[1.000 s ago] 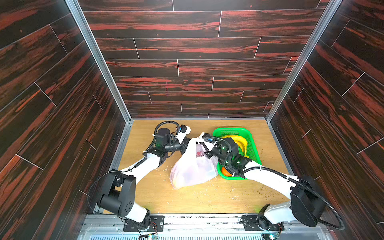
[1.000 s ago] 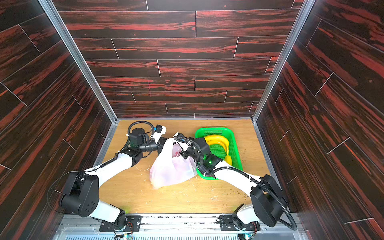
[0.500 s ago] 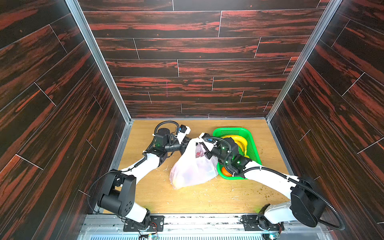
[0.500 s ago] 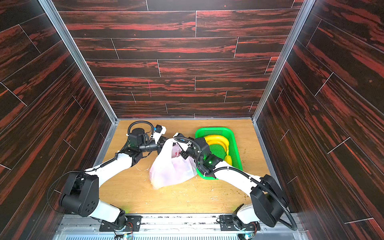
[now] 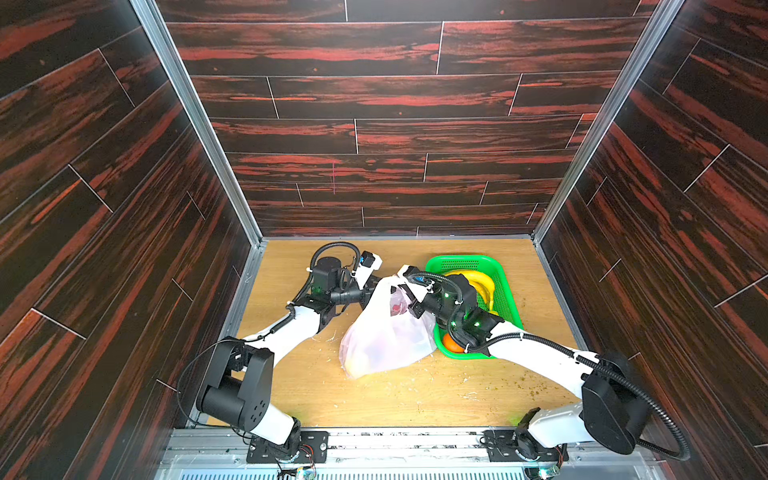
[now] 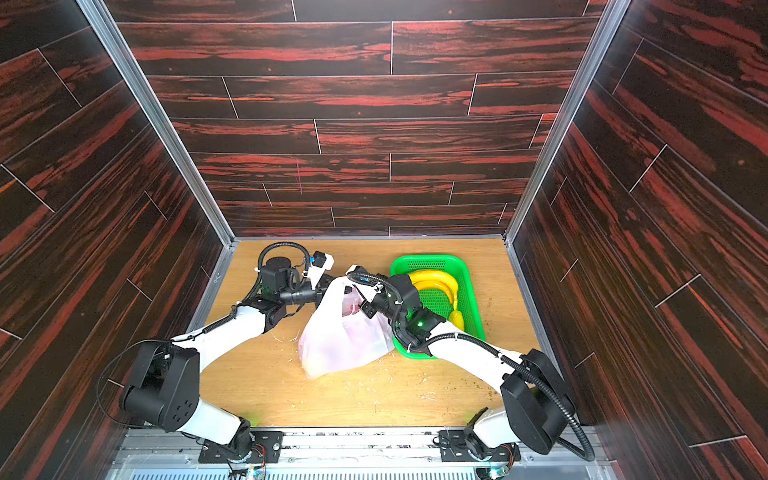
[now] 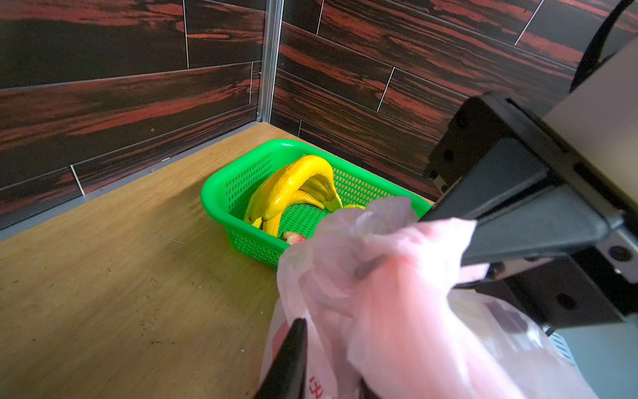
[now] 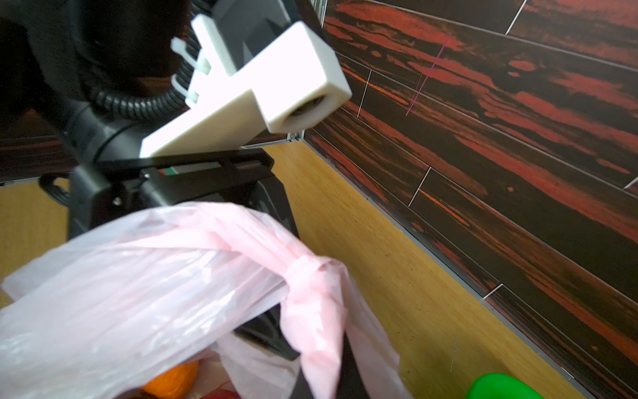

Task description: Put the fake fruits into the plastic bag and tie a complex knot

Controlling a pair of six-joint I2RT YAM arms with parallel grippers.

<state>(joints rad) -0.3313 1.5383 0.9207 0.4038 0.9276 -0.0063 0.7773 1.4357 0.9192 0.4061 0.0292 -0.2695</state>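
The plastic bag (image 5: 386, 336) sits in the middle of the wooden table (image 5: 395, 399). Its belly is slumped on the boards and its top is drawn up into a peak between the two arms, hard against the green basket (image 5: 510, 295) on its right. Through the film I can make out an orange (image 8: 172, 378) inside. But the banana bunch (image 5: 478, 280), a second orange (image 5: 453, 343) and a lemon (image 6: 456, 319) lie in the basket, so by my reckoning the filling is not finished. All the same, the work in hand looks like the tying. The right wrist view shows one handle strip bunched into a twist (image 8: 307, 273), more a first wrap than a finished knot. The right gripper (image 5: 409, 299) is closed tight on the bag's film, on the side of the peak nearest the basket. The left gripper (image 5: 371, 290) is at the opposite side, its black fingers (image 7: 290, 359) in among the film with a narrow gap between them; whether it truly pinches the bag I cannot tell. Next, I'd say, the left one needs a sure hold on a loose strip and must keep it still while the right one lets go. The film is thin and looks apt to slip or tear, so the pull wants to be gentle.
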